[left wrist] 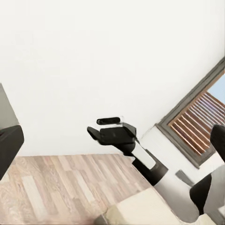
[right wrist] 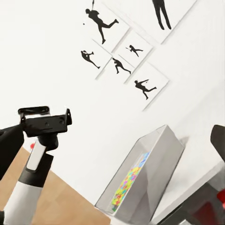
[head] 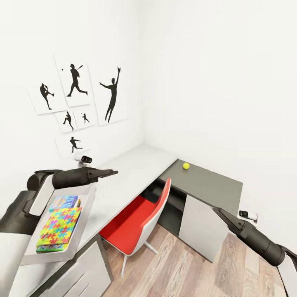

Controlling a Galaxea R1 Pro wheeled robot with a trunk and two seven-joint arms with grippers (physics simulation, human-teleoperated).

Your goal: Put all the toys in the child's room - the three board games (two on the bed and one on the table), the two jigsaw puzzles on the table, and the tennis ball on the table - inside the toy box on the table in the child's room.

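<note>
Chair [head: 140,222] red, tucked under table [head: 123,181] | tennis ball [head: 186,166] beyond

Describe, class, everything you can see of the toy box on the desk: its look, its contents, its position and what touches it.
The toy box is a shallow, pale grey, opaque rectangular tray with sloping walls. It rests flat on the pale top of the table, near the wall. Inside lies a bright jigsaw puzzle on top, with a blue board game beyond it. The left gripper hangs above its far end, not touching. The right wrist view shows its solid side wall.
</note>
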